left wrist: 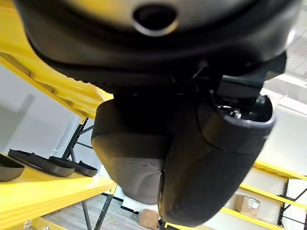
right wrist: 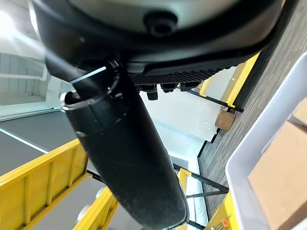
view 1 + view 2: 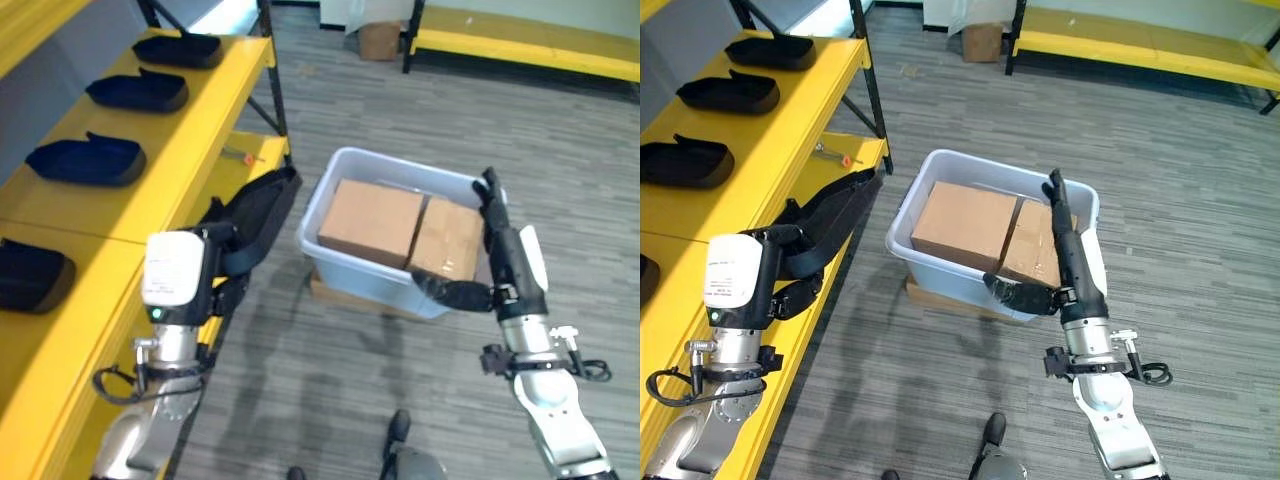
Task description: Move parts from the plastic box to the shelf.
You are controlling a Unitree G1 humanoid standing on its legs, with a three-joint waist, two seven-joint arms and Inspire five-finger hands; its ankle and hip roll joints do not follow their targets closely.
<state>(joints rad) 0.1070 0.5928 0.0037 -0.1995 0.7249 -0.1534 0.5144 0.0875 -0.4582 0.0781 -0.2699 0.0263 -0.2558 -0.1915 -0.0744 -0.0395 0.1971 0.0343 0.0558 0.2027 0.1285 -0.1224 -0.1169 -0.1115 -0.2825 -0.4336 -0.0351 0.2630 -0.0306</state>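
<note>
Left hand beside yellow shelf.

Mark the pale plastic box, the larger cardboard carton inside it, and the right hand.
Pale plastic box [image 3: 940, 272]: right eye view, near wall.
Larger cardboard carton [image 3: 962, 222]: right eye view, top face.
Right hand [image 3: 1072, 262]: right eye view, back of hand.

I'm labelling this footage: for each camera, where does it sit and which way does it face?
Left eye view: on the head, looking down at the plastic box holding cardboard boxes, yellow shelf at left; both arms enter.
Right eye view: same head, slightly offset; right hand at the box's rim.
Left wrist view: on the left wrist, along the left hand toward black trays.
Right wrist view: on the right wrist, past its fingers.
Both wrist views share yellow shelving.
</note>
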